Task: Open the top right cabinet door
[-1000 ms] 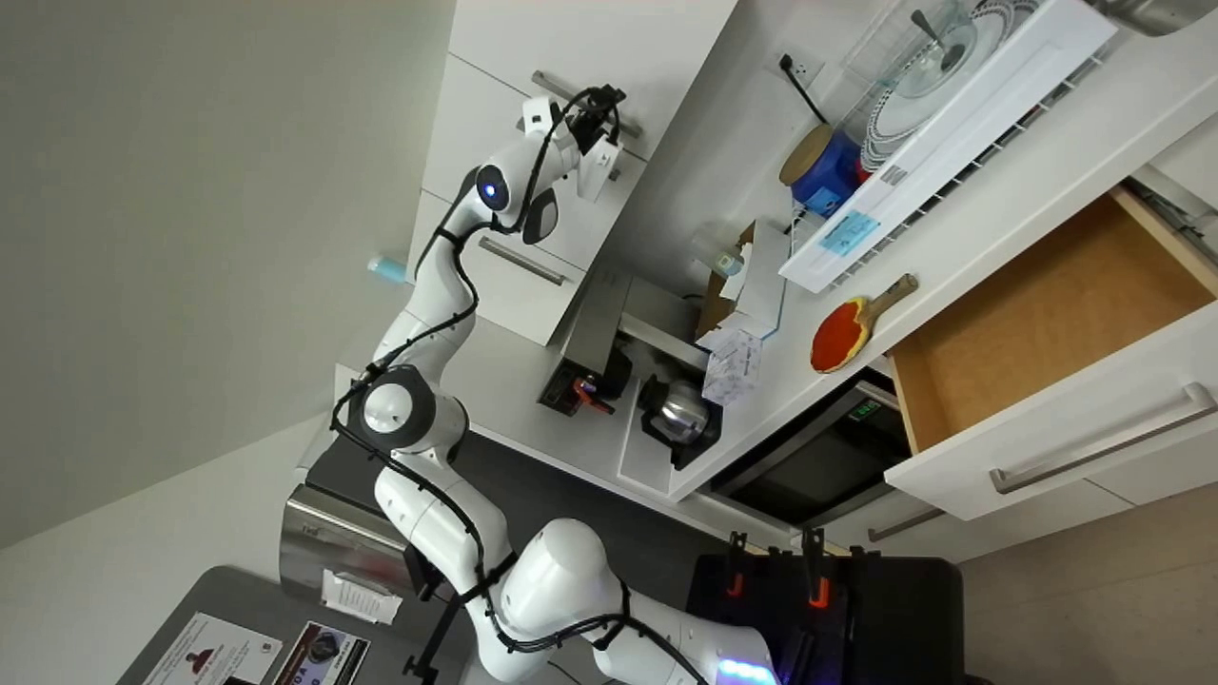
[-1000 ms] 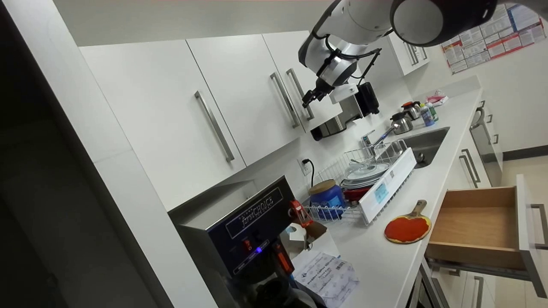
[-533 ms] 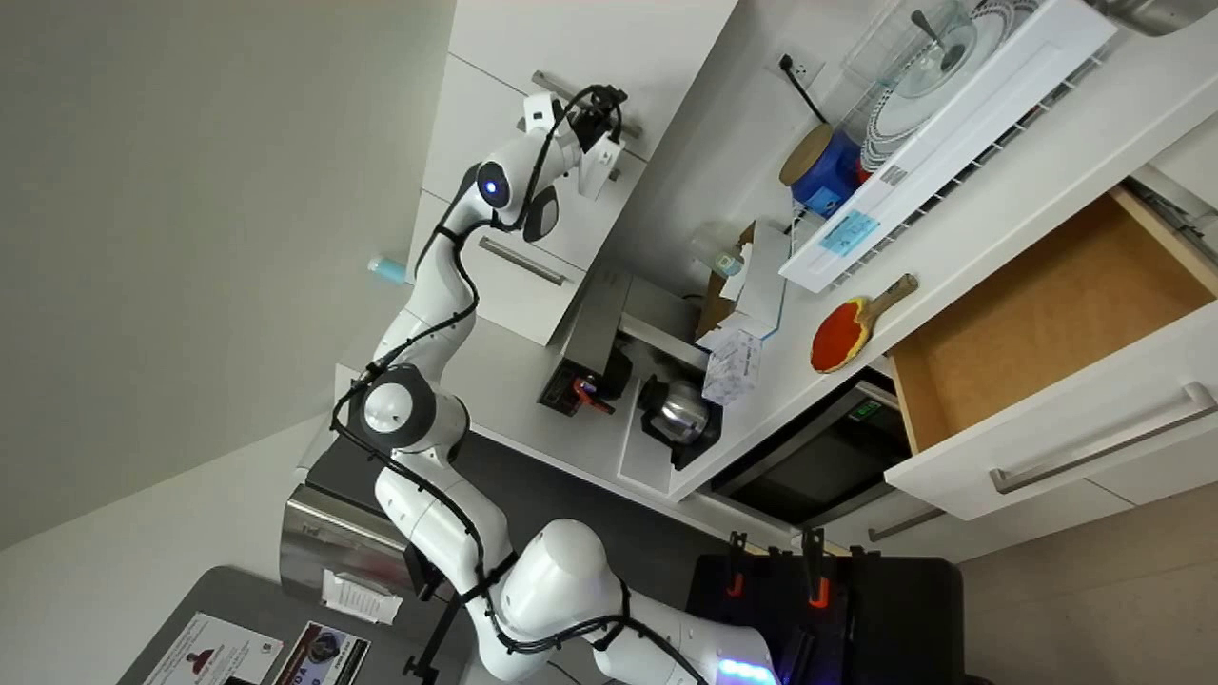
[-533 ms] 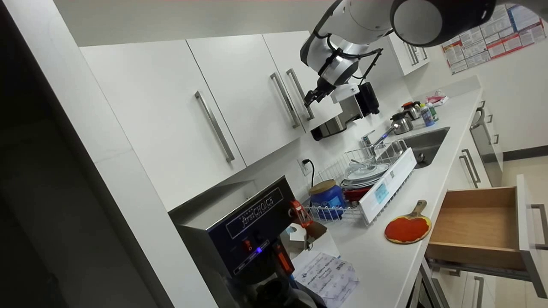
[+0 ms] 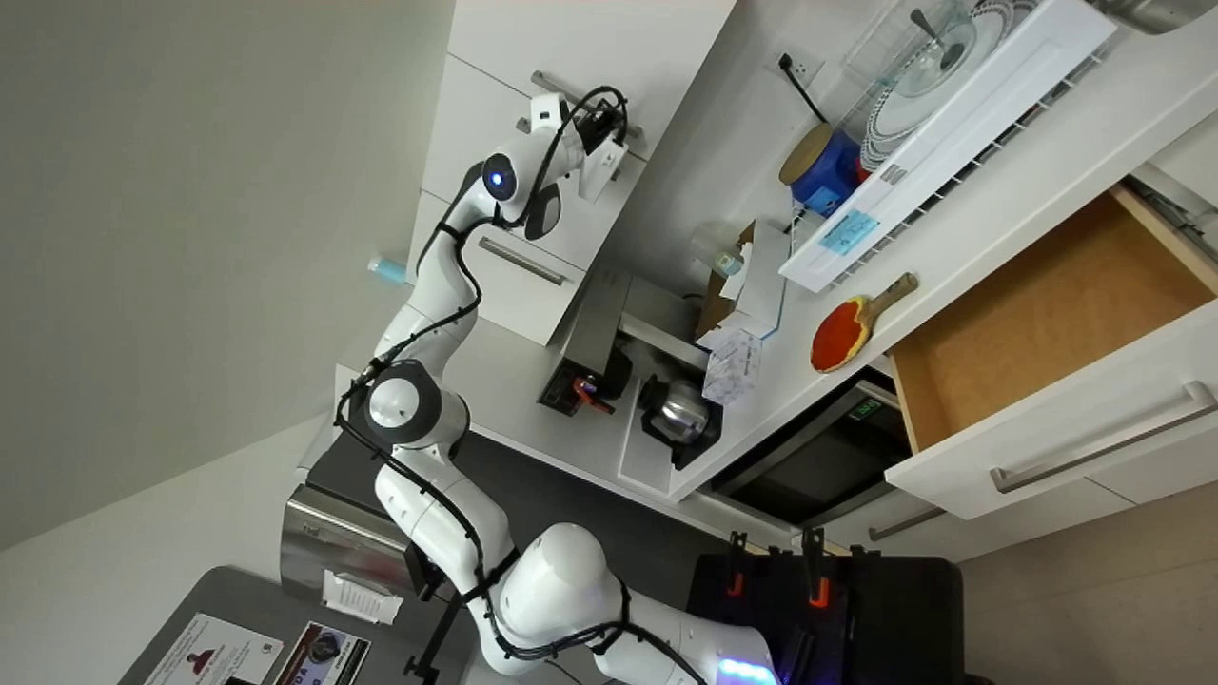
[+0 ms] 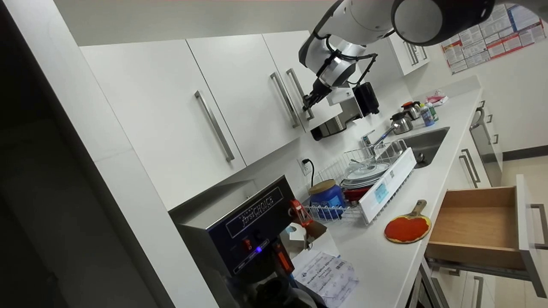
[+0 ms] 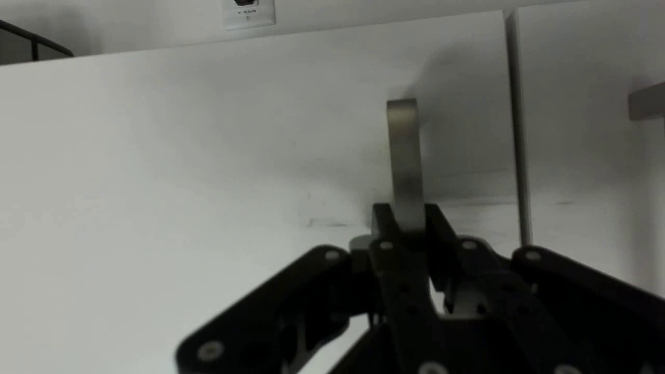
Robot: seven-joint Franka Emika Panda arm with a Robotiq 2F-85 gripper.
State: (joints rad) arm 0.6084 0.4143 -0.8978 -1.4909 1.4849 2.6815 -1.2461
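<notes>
I'm at the grasp, with the pull to come: my gripper [image 7: 409,221] is clamped on the handle [image 7: 406,158], one finger to either side of the bar and no gap that I can make out in the wrist view. The handle belongs to the door [image 6: 283,49], rightmost of the three adjoining upper ones in an exterior view, and stands near the seam shared with the next door [image 7: 582,171]. Mine looks closed, lying flush with that neighbour, so I judge the opening itself not yet begun. How firmly the pads bite I cannot tell from here. The next move, as I read it, is a slow draw straight out, then a curve: the hinge is out of my sight, but with the handle by the seam it should run along the far edge, so I'd swing the arm [image 5: 409,409] round that way and let the wrist turn with the panel. If I pull in a straight line for too long, the fingers could twist on the bar and slip.
</notes>
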